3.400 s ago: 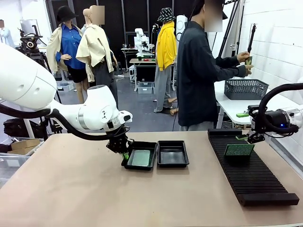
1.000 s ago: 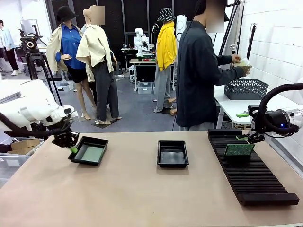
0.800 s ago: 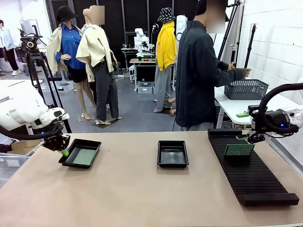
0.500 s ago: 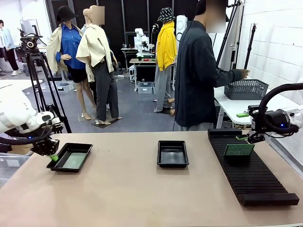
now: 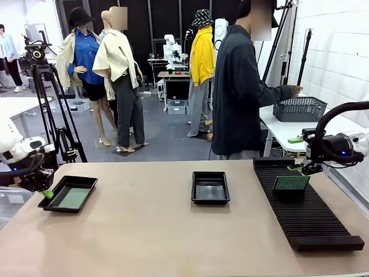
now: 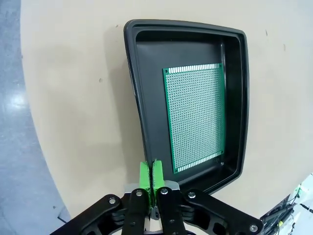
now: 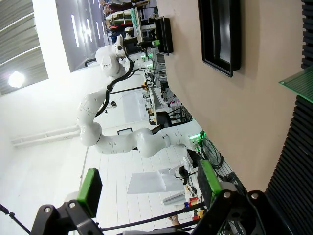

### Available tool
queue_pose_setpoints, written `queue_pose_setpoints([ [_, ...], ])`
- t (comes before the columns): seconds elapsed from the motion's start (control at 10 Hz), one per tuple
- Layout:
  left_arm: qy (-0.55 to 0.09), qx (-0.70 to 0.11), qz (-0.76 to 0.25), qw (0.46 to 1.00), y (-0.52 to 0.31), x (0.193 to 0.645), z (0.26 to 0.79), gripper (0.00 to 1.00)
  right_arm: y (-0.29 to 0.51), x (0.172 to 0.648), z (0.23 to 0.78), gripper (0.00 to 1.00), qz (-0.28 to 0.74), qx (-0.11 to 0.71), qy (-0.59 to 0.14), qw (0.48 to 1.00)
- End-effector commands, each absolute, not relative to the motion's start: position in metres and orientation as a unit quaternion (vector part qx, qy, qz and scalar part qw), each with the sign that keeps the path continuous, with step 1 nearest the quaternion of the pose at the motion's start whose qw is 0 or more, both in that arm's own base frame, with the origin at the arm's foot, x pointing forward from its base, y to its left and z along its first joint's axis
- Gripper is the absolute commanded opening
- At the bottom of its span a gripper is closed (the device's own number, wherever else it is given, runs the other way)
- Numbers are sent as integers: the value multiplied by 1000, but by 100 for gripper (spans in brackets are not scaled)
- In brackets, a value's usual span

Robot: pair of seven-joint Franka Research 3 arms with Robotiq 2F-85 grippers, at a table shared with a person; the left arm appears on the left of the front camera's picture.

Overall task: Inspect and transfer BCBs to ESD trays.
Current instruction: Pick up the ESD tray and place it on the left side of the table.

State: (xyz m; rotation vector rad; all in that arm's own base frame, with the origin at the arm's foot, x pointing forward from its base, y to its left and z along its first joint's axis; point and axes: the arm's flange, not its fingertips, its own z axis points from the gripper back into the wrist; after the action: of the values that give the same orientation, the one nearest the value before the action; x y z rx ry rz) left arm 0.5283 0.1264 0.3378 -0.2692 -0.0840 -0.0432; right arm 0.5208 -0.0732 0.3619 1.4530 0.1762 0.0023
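Across the table (image 5: 173, 242), the big change is on the robot's left: the left arm (image 5: 17, 153) has swept well away from the empty tray (image 5: 210, 187), taking the loaded tray (image 5: 78, 178) with it. A few seconds ago the two trays sat side by side in the middle. Now the loaded one sits far to the left of the empty tray, close to the table's left edge. The rack (image 5: 311, 222), to the right of the empty tray, has not shifted. The board (image 6: 195, 120) still lies flat on the floor of the loaded tray. The left pincer (image 6: 151, 174) stays clenched on that tray's near rim, green pads pressed together over the black lip. The second board (image 5: 291, 183) stands upright in the rack as before, and the right pincer (image 7: 149, 183) hangs released beside it, jaws wide and holding nothing. My reading is that one filled tray is being cleared aside. That leaves the empty tray free for the next board, and the one in the rack looks the likely candidate.
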Motion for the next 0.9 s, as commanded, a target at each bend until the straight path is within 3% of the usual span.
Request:
queue_pose_setpoints([
  [0.0,-40,-156,-27,987,132,531,337,0,-71,520,363,100,-8,660,82,747],
  [0.1,-41,-160,-26,986,131,532,338,3,-71,520,363,100,-8,660,82,747],
  [0.6,-53,-177,-7,983,132,533,351,100,-71,520,363,100,-8,660,82,747],
  [0.8,-53,-178,0,983,134,532,356,100,-71,520,363,100,-8,660,82,747],
])
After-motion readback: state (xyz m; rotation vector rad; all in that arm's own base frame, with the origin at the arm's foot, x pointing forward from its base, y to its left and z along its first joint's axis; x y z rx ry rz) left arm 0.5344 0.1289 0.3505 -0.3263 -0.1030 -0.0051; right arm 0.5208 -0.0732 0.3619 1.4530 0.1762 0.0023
